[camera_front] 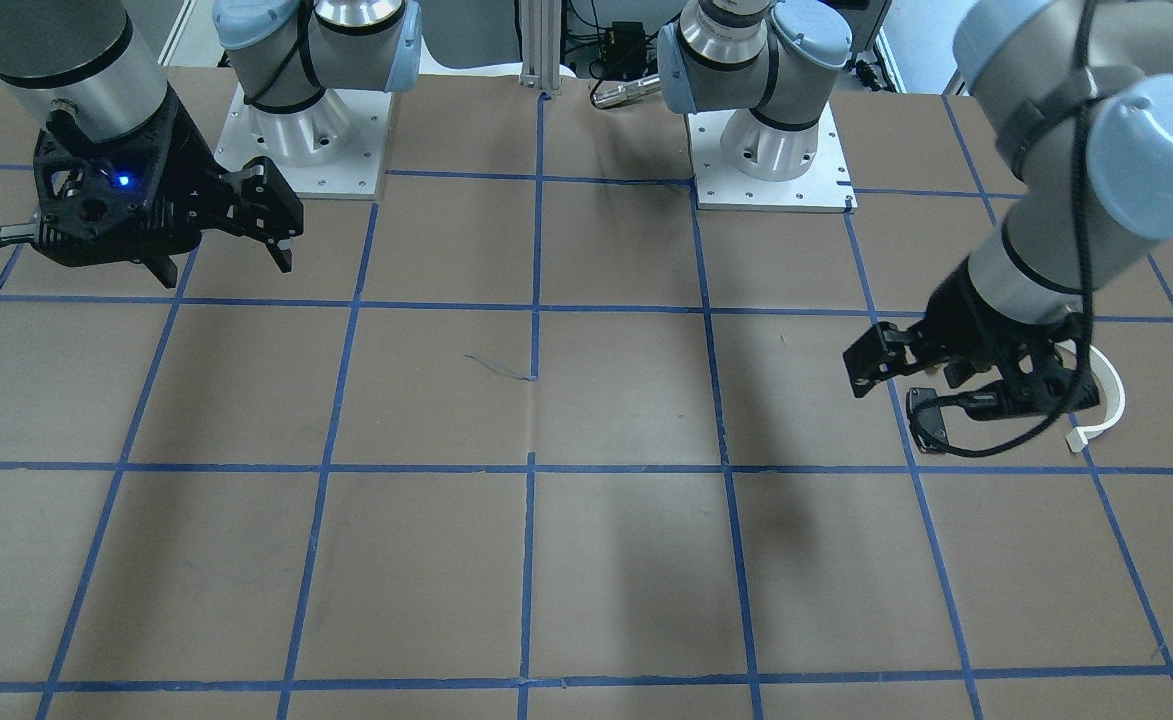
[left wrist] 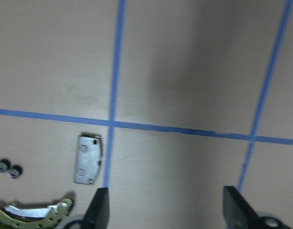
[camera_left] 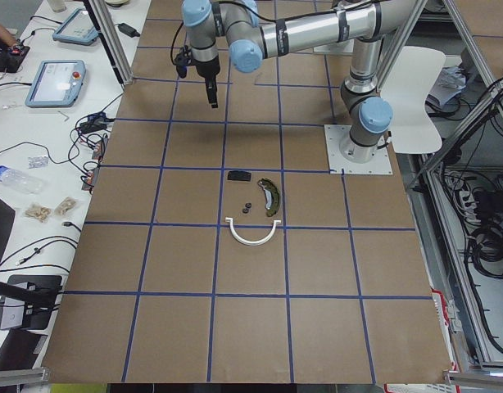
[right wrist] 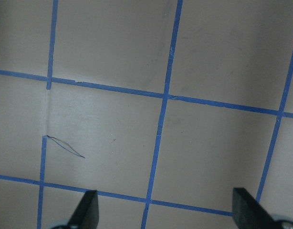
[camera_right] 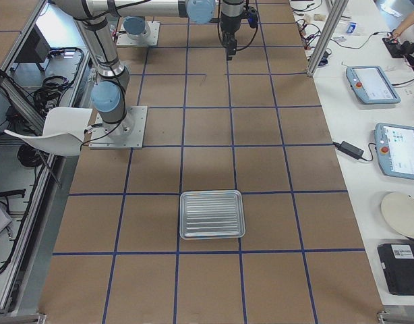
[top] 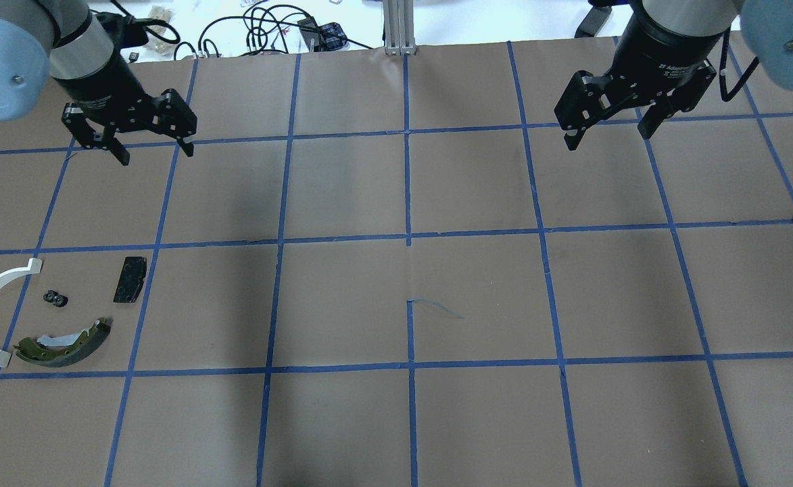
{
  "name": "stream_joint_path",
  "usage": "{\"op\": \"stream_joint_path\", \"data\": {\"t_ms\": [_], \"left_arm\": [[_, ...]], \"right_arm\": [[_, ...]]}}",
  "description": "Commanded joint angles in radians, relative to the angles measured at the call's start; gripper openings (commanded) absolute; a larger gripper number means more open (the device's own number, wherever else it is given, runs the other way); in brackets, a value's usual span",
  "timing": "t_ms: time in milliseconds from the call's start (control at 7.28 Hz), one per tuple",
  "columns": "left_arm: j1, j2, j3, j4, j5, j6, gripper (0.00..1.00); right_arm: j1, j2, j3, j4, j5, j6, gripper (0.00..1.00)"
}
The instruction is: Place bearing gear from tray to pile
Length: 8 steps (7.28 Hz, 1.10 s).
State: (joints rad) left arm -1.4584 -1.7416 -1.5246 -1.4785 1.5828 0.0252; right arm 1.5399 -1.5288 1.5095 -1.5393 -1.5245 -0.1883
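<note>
tray [camera_right: 212,214] far right, pile [top: 75,341] far left, gear [top: 56,298] seemingly within

Bright, even light from overhead, cool in tone. Soft, wide shadows on the brown worktop [top: 477,419] below each arm, darkest at lower centre of the front-facing view. Washed-out white along the top edge of the overhead view. Crisp in all four fixed views. Softer and faintly blurred in the left wrist view only, with left end effector [left wrist: 169,210] and right end effector [right wrist: 168,210] out of focus at the bottom edge of their own wrist views.
</note>
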Motion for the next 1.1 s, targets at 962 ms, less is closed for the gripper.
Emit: {"op": "stream_joint_path", "data": {"t_ms": [962], "left_arm": [[-0.096, 0.171, -0.086, -0.057, 0.003, -0.006, 1.00]], "right_arm": [[0.003, 0.002, -0.012, 0.001, 0.012, 0.082, 1.00]]}}
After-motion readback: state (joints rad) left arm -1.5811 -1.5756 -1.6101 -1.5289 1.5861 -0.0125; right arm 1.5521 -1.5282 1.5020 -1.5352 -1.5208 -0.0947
